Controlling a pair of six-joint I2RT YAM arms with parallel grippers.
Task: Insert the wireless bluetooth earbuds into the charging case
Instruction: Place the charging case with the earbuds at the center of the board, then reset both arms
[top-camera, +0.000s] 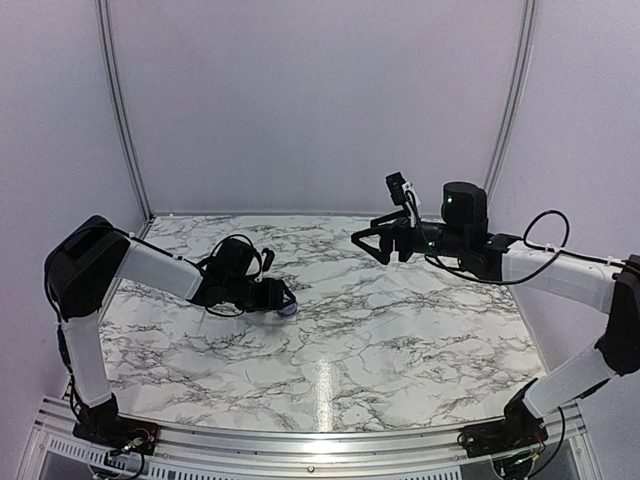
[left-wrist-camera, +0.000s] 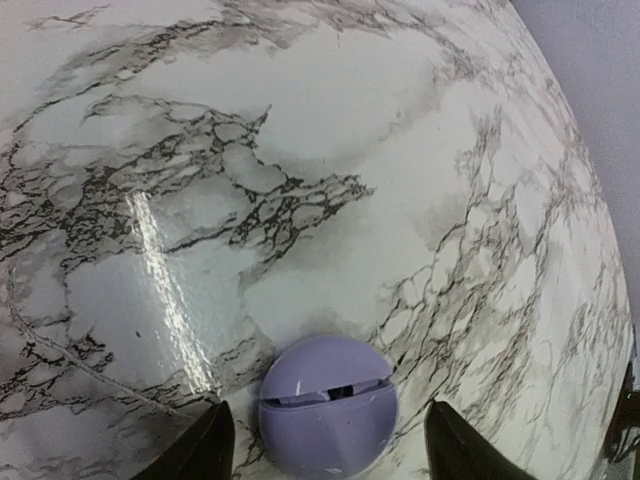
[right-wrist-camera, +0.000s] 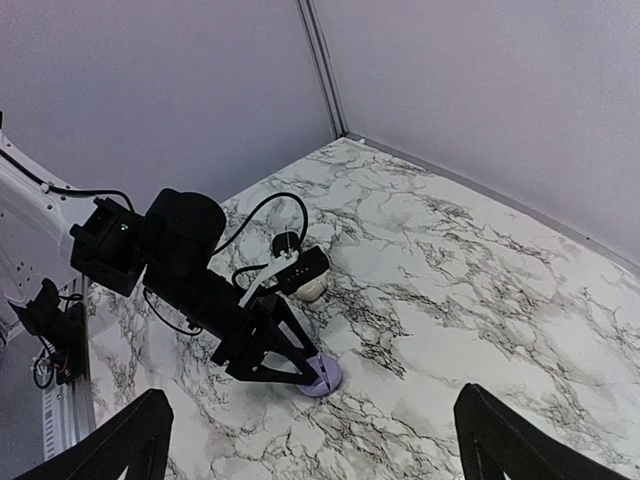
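A pale lilac charging case (left-wrist-camera: 328, 405) lies on the marble table (left-wrist-camera: 300, 150), its lid almost shut with a thin slit showing. My left gripper (left-wrist-camera: 330, 418) is open and low over it, one finger on each side with a gap to the case. The case also shows in the top view (top-camera: 289, 308) and the right wrist view (right-wrist-camera: 322, 377). My right gripper (top-camera: 366, 240) is open, empty and held high above the table's back middle. No loose earbud shows in any view.
A cream-white rounded case (right-wrist-camera: 314, 288) lies on the table just behind the left gripper, under its wrist camera. Grey booth walls (top-camera: 320, 100) close the back and sides. A metal rail (top-camera: 300, 445) runs along the near edge.
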